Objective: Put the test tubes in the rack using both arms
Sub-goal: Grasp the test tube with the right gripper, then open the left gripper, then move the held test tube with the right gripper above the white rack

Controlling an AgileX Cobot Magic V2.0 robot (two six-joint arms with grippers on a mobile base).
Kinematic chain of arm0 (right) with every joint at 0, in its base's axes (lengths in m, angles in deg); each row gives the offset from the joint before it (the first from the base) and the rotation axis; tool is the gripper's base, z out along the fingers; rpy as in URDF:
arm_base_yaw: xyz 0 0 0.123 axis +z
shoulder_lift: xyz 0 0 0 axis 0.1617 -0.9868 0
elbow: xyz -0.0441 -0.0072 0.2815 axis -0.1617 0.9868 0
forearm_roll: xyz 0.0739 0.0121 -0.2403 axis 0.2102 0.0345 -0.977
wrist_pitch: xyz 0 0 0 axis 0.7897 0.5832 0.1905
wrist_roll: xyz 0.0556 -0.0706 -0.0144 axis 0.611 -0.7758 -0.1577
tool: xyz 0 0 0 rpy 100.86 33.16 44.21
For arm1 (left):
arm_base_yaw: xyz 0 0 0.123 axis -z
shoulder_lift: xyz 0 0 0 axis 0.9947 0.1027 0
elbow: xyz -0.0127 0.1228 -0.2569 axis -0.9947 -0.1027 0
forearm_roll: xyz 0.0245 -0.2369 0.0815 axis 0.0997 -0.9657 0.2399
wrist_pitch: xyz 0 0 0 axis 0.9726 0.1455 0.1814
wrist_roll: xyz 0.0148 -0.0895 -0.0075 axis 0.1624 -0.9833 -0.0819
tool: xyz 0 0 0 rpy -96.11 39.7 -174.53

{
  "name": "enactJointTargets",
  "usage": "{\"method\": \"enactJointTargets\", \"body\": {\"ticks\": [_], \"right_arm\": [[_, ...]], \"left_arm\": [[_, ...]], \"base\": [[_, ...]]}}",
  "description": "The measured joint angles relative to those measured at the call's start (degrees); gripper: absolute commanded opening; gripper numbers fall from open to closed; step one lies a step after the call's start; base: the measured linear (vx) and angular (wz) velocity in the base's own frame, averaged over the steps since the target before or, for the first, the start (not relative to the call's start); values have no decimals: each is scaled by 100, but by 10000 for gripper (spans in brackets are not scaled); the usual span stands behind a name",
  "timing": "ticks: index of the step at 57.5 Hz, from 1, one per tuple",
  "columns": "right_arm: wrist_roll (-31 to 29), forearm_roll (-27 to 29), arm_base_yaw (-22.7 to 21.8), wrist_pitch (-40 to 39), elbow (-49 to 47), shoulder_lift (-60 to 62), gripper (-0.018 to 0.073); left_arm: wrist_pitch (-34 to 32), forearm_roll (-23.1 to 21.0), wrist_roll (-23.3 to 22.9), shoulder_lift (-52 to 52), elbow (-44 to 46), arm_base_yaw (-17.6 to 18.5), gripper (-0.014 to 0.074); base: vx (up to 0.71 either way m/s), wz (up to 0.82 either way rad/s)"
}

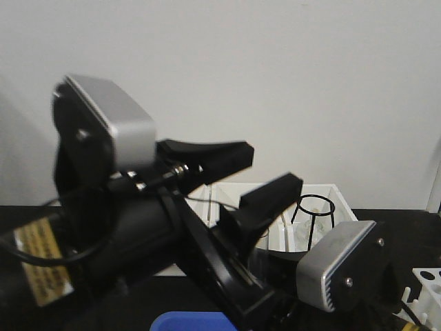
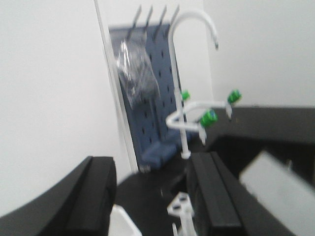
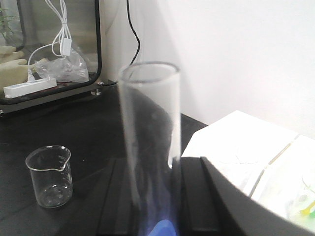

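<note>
Transfer under way — the right gripper [image 3: 152, 164] clasps one upright test tube [image 3: 150, 118], not yet in the rack [image 1: 428, 286] at the front view's right edge, while the left gripper [image 2: 150, 162] gapes empty — insertion apparently left to do.

1. One test tube [image 3: 150, 147].
2. One glass beaker [image 3: 49, 175].
3. One black wire tripod stand [image 1: 313, 217].
4. One white test tube rack [image 1: 427, 281].
5. Three green knobs [image 2: 208, 118] on one white gooseneck faucet [image 2: 182, 137].
6. One white power strip [image 3: 29, 87].

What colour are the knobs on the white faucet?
The knobs are green; left wrist view shows them best.
</note>
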Motion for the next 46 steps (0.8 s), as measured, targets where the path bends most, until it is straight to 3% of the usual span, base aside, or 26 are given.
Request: {"method": "enactJointTargets", "body": {"ticks": [12, 20, 30, 46], "right_arm": [[0, 14, -32, 2, 0, 0, -7], [-6, 182, -500, -134, 0, 0, -7], [-11, 319, -1778, -249, 0, 0, -7], [-11, 296, -4373, -271, 0, 0, -7]], "left_arm": [[238, 5, 300, -527, 63, 0, 451], [779, 9, 369, -639, 63, 0, 446], [1222, 9, 376, -639, 63, 0, 446], [1296, 9, 376, -639, 63, 0, 446]], "base": [[0, 0], [0, 0], [0, 0], [0, 0]]}}
